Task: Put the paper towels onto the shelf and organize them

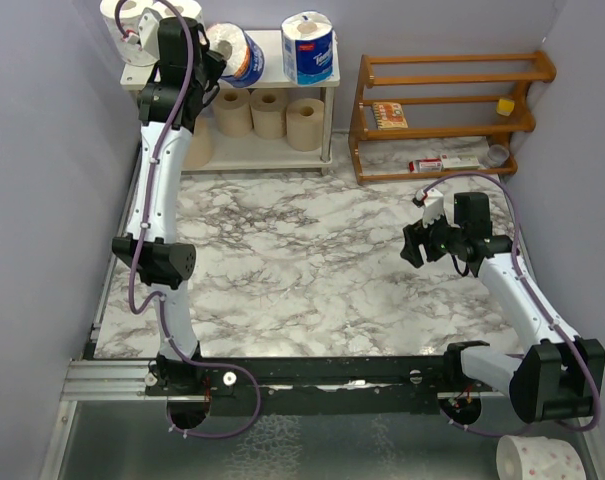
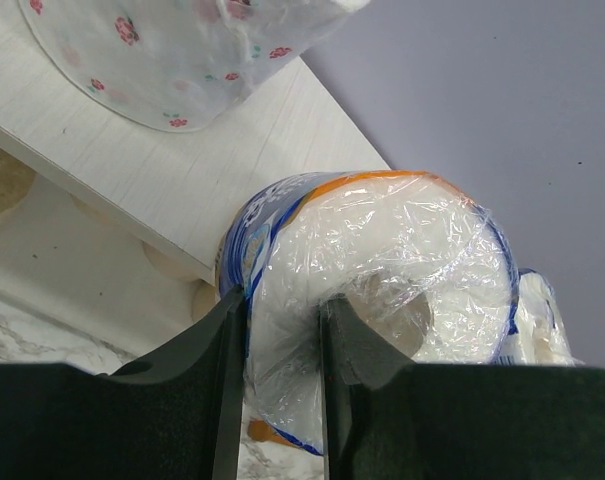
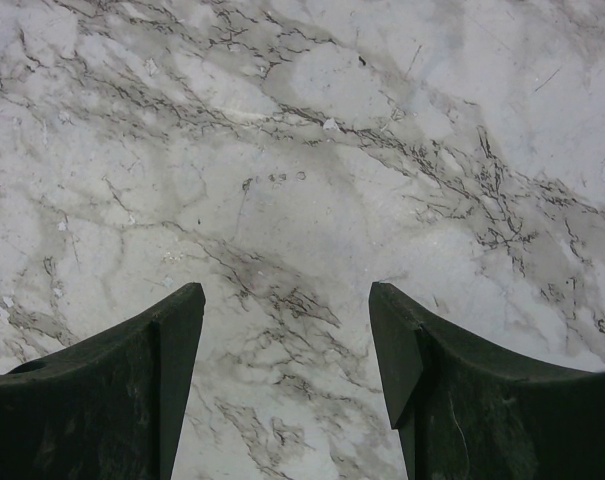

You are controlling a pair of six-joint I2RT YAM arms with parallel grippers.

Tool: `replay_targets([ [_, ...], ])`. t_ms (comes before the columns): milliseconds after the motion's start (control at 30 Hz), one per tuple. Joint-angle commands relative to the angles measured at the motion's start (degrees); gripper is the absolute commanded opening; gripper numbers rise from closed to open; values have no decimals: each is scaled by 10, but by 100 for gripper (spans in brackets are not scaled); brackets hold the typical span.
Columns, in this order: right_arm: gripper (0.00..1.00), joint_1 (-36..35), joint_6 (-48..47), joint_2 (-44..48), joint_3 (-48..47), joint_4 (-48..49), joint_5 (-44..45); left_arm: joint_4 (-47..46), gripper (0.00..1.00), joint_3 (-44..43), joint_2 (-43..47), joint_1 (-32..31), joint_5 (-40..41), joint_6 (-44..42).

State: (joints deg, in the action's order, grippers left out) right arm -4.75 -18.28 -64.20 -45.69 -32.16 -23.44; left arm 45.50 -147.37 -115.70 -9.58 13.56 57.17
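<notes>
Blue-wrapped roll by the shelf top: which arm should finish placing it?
Left: the left gripper pinches the wrapped roll at the shelf; the right gripper hangs open, empty, over the marble table.

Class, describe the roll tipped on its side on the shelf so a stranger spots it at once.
Look to the white shelf at the far left corner of the table. On its top board, the blue-wrapped roll beside the pink-dotted rolls is the one. Unlike its upright blue twin, it lies tipped, pinched by the left claw.
</notes>
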Motion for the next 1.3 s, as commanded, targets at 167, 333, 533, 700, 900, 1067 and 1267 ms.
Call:
replay_targets([
  [167, 67, 4, -6, -6, -20, -2, -1, -80, 64, -7, -51, -1, -14, 15],
  [333, 67, 4, -6, 1, -17, 1, 4, -122, 99, 6, -43, -5, -24, 12],
  [533, 67, 4, -6, -5, -19, -1, 6, -180, 99, 7, -11, -17, -5, -24],
  [700, 67, 4, -5, -8, -19, 0, 11, -227, 99, 4, 41, -35, 34, -96],
  [900, 67, 4, -5, -6, -18, 1, 13, -266, 99, 64, 118, -40, 53, -117],
  [1067, 67, 4, -5, -2, -17, 2, 14, -274, 99, 100, 174, -41, 4, -116],
  [1267, 68, 4, -5, -3, -17, 2, 19, -387, 99, 387, 353, -92, -22, -259],
])
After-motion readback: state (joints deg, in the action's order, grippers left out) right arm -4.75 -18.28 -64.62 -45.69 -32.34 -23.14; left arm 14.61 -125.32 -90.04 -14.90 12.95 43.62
